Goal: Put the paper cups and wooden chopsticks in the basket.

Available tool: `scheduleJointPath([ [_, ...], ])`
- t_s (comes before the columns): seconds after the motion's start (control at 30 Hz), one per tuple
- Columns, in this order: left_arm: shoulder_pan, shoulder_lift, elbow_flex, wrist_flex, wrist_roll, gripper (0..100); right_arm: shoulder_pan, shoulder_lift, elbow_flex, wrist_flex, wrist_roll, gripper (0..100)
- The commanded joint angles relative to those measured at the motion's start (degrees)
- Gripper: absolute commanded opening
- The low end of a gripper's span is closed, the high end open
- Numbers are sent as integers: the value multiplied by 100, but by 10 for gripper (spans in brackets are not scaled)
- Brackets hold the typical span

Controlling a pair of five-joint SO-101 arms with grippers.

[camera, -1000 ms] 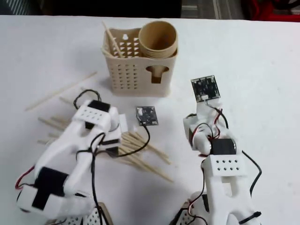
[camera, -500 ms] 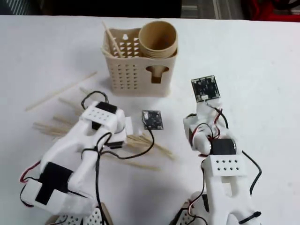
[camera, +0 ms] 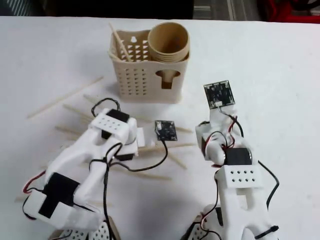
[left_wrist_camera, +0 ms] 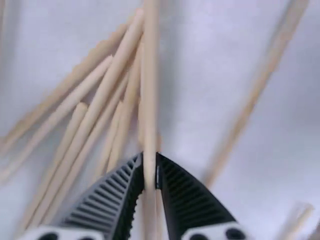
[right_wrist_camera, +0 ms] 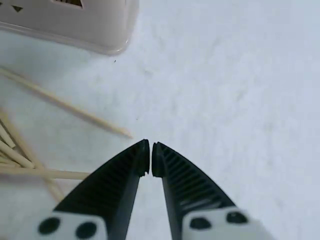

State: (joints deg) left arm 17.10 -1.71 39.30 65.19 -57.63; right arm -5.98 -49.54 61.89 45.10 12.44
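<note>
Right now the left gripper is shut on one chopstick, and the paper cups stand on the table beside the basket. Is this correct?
Not quite. The paper cups stand inside the basket, not beside it; the high view shows this. The rest holds: the left gripper is shut on one chopstick, as the left wrist view shows.

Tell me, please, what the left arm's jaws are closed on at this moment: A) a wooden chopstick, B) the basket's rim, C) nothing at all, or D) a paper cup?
A: in the left wrist view the left gripper has its jaws pinched on a chopstick, while the paper cups already sit in the basket.
</note>
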Motion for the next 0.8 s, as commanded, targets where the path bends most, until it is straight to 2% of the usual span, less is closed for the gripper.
scheduleJointPath([
  [0.0,48,-356,-273,343,149,24,75,-145,-35,-92,-35,21],
  [0.33,-13,-2589,-273,1116,167,23,84,-154,-35,-92,-35,21],
  [0.43,-189,-3081,-316,1099,510,23,92,-171,-35,-92,-35,21],
  [0.63,-769,-3257,-1037,1301,818,23,470,-145,-26,-268,-79,21],
  [0.77,-866,-3275,-1512,1626,818,23,558,-145,-26,-321,-79,20],
])
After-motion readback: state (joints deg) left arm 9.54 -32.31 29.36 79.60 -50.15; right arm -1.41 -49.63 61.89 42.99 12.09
